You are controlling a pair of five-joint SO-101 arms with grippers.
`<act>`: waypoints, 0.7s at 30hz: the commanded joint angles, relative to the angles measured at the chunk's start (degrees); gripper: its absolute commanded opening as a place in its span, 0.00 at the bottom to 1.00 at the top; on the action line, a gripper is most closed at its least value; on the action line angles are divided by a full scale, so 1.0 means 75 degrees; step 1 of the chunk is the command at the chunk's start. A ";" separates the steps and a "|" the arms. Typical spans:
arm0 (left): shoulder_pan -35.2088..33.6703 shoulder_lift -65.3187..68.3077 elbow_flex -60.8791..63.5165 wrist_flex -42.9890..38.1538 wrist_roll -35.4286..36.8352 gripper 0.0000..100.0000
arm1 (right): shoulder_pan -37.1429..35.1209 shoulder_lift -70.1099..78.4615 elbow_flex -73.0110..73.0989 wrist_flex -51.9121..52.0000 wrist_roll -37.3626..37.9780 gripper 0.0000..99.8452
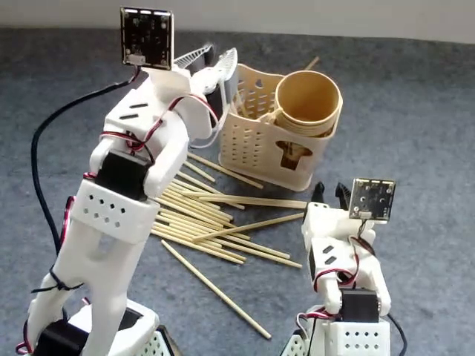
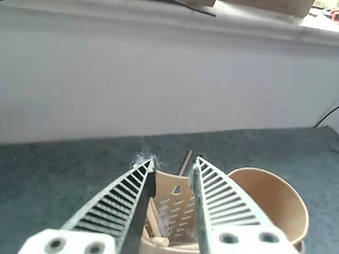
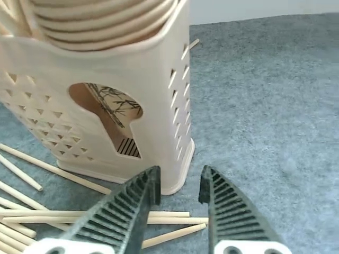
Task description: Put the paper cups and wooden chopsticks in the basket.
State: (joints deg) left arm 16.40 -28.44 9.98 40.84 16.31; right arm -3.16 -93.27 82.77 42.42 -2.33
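Nearest, one pale wooden stick [image 1: 215,289] lies alone on the grey felted counter [image 1: 415,133], slanting from left-far to right-near. Just beyond it, the main scatter of pale, round wooden chopsticks [image 1: 193,219] is spread flat to the left and near side of the basket, most with their long axis running roughly left to right. The right arm's fingers [image 3: 124,211] sit low at the right end of that scatter. They are parted a little with nothing between them, and they point at the near right corner of the cream perforated plastic basket [image 3: 159,106]. Two or three stick ends [image 3: 175,217] lie crosswise just on the near side of the fingertips, so the fingers' gap runs along the sticks, not across them. Farther back the basket stands upright, with a nested stack of tan paper cups [image 1: 308,100] already inside, leaning toward its right side, and at least one stick poking up at its far edge. Farthest, the left arm's fingers [image 2: 119,203] hang high over the basket's far left rim, also slightly apart and empty, well above the sticks. By this layout the right arm is nearer to the stick ends, but it would probably need to turn its wrist to pinch a stick across its width.
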 commanded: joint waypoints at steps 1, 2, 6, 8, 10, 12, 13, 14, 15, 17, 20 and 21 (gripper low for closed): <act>0.0111 -0.0229 -0.1084 0.1536 -0.0234 0.13 | 0.0358 -0.0123 -0.0100 -0.0229 -0.0070 0.13; 0.0111 -0.0229 -0.1225 0.1840 -0.0352 0.13 | 0.0428 -0.0123 -0.0100 -0.0229 -0.0070 0.13; 0.0123 -0.0229 -0.1612 0.2966 -0.1465 0.13 | 0.0592 -0.0135 -0.0100 -0.0229 -0.0070 0.13; 0.0135 -0.0229 -0.1694 0.3364 -0.1805 0.13 | 0.0615 -0.0135 -0.0100 -0.0229 -0.0070 0.13; 0.0135 -0.0229 -0.1705 0.3634 -0.2098 0.10 | 0.0627 -0.0135 -0.0100 -0.0229 -0.0070 0.13; 0.0205 -0.0229 -0.1694 0.3950 -0.2673 0.07 | 0.0674 -0.0135 -0.0100 -0.0229 -0.0070 0.13; 0.0369 -0.0229 -0.1659 0.4138 -0.3048 0.06 | 0.0733 -0.0135 -0.0100 -0.0229 -0.0082 0.13; 0.0533 -0.0229 -0.1647 0.4384 -0.3423 0.05 | 0.0815 -0.0135 -0.0100 -0.0229 -0.0176 0.13; 0.0721 -0.0229 -0.1647 0.4677 -0.3727 0.04 | 0.0908 -0.0135 -0.0100 -0.0229 -0.0363 0.13; 0.1225 -0.0229 -0.1647 0.5228 -0.4067 0.03 | 0.1131 -0.0135 -0.0100 -0.0229 -0.0680 0.13; 0.1975 -0.0193 -0.1635 0.6013 -0.4372 0.01 | 0.1377 -0.0135 -0.0111 -0.0229 -0.0809 0.13; 0.2210 -0.0158 -0.1635 0.6271 -0.4489 0.01 | 0.1424 -0.0135 -0.0111 -0.0229 -0.0809 0.13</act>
State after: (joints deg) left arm 25.98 -28.44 0.13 81.19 -14.11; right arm 5.36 -93.27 82.77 42.24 -7.16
